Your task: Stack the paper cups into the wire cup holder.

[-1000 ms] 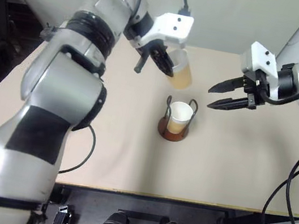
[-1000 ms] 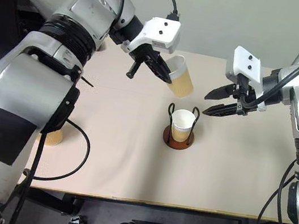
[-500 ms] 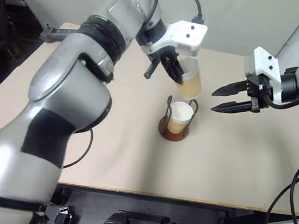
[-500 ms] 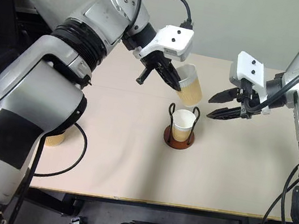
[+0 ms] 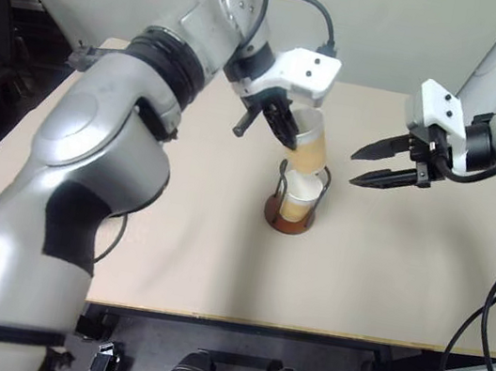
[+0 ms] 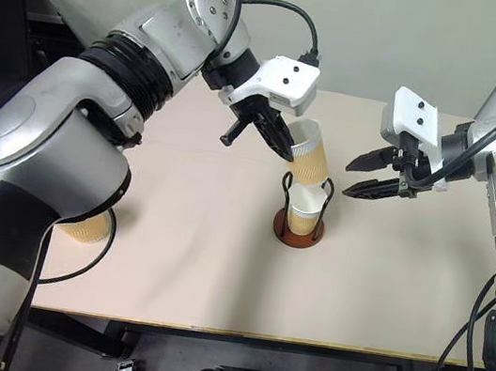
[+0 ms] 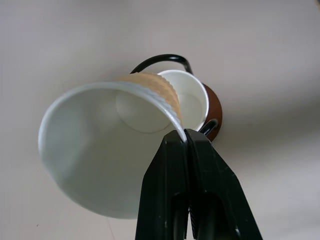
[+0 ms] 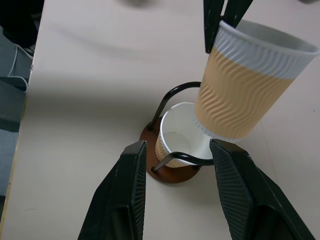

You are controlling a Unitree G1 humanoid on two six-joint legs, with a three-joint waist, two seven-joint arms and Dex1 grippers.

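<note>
Cup (image 8: 247,82), ribbed tan with white rim, hangs tilted, its base at the mouth of a cup (image 8: 181,137) seated in the wire cup holder (image 5: 288,216) mid-table. Left gripper (image 7: 184,137) pinches its rim. Right gripper (image 5: 356,165) stands spread, empty, nearby.

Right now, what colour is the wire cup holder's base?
Reddish-brown base, clearest in the right wrist view.
</note>
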